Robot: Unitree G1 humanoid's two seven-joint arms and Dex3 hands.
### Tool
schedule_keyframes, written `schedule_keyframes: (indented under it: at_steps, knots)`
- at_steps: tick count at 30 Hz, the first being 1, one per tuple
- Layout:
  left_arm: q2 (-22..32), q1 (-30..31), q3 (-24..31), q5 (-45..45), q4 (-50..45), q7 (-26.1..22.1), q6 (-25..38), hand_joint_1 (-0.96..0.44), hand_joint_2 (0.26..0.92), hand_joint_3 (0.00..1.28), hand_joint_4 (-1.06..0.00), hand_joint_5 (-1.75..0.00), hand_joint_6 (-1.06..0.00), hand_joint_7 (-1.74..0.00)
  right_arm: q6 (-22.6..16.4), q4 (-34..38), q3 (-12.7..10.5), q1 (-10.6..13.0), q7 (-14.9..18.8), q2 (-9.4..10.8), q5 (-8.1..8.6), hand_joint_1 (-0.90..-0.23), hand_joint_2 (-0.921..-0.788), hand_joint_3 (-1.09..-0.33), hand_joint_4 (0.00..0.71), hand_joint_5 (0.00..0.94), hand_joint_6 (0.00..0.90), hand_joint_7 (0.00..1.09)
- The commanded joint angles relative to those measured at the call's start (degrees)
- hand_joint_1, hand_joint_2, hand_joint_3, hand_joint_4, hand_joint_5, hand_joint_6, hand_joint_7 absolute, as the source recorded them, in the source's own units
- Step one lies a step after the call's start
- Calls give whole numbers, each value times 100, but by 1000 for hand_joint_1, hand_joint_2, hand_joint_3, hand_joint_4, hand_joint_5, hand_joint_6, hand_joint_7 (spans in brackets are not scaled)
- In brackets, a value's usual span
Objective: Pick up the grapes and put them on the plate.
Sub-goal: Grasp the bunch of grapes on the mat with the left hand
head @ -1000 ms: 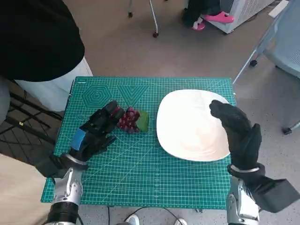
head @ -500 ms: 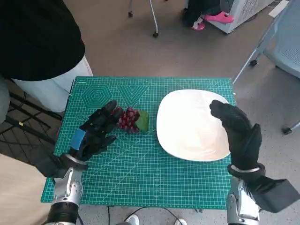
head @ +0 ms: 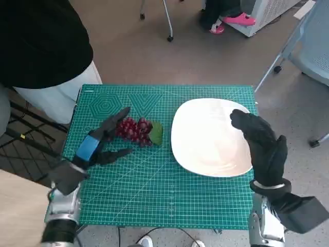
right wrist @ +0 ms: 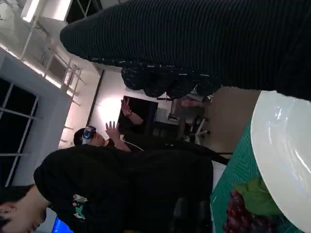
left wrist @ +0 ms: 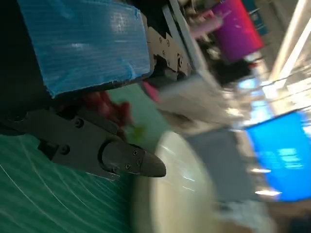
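One bunch of grapes (head: 134,130), dark red with a green leaf on the plate side, lying on the green cutting mat (head: 154,190) between the left hand (head: 97,144) and the white plate (head: 208,136); not yet on the plate, near its rim but apart from it. Left hand spread, holding nothing: upper fingers reaching over the bunch's near edge, thumb held above the mat beside it, contact with the fruit not determinable from the head view. Left wrist view blurred; red fruit visible just beyond the fingers. Right hand (head: 259,141) raised over the plate's right rim, fingers loosely bent, nothing in it. A person in dark top and pale trousers at the table's corner.

Judged handling: light, soft, lumpy; likely an imitation cluster, possibly slippery on the rounded berries. No rigid stem visible to seize. Best hold: across the thick middle of the cluster, thumb under one flank and fingers over the other, moderate pressure. Risk: rolling or sliding out sideways on closure.
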Motion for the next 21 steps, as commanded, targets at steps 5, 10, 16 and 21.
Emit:
schedule_keyframes:
  at_steps: [5, 10, 16, 21]
  knots:
    - [607, -800, -1121, 2501, -773, 921, 1239, -348, 737, 1, -5, -1, -228, -13, 102, 112, -22, 7, 37, -34, -11, -596, -921, -893, 543, 0, 169, 513]
    - [556, -1023, -1578, 3049, -788, 888, 1893, -347, 716, 1, 0, 1, -228, -7, 105, 96, -26, 19, 47, -39, 2, -597, -921, -893, 543, 0, 170, 514]
    - [453, -1330, -2129, 3457, -612, 813, 2562, -391, 716, 2, 1, 1, -196, -1, 85, 86, -38, 47, 61, -44, 10, -598, -921, -893, 542, 0, 172, 515]
    - [405, -1556, -2440, 3490, -354, 747, 2812, -404, 717, 2, 1, 1, -182, -1, 67, 95, -60, 68, 95, -58, 26, -596, -921, -892, 543, 1, 173, 515]
